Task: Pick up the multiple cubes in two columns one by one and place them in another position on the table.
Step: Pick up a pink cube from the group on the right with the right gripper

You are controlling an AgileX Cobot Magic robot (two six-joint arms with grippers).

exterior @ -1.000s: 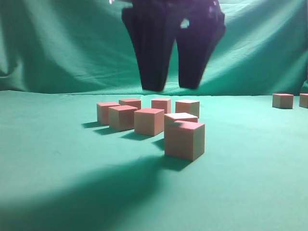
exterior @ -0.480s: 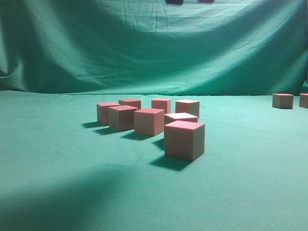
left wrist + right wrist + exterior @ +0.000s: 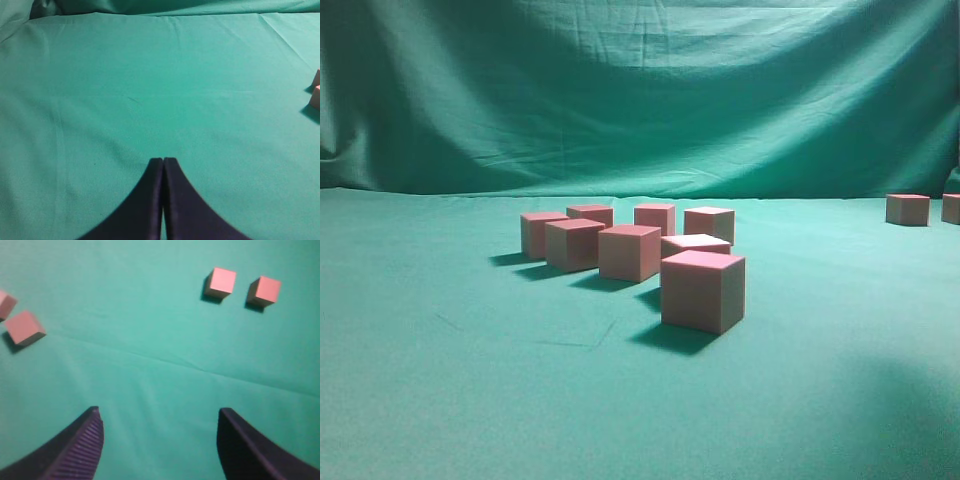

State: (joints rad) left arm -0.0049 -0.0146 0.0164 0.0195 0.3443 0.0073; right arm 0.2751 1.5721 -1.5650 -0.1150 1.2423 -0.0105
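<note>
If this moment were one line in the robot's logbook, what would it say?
left pincer: shut, empty | right pincer: open, empty, above table | main cubes: untouched | two cubes set apart

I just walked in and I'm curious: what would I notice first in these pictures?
Your eye would land on the cluster of pinkish cubes standing in the middle of the green table, the nearest one biggest in the exterior view. Two more cubes stand apart at the far right edge. The right gripper hangs wide open above bare cloth, while the left gripper is pressed shut.
</note>
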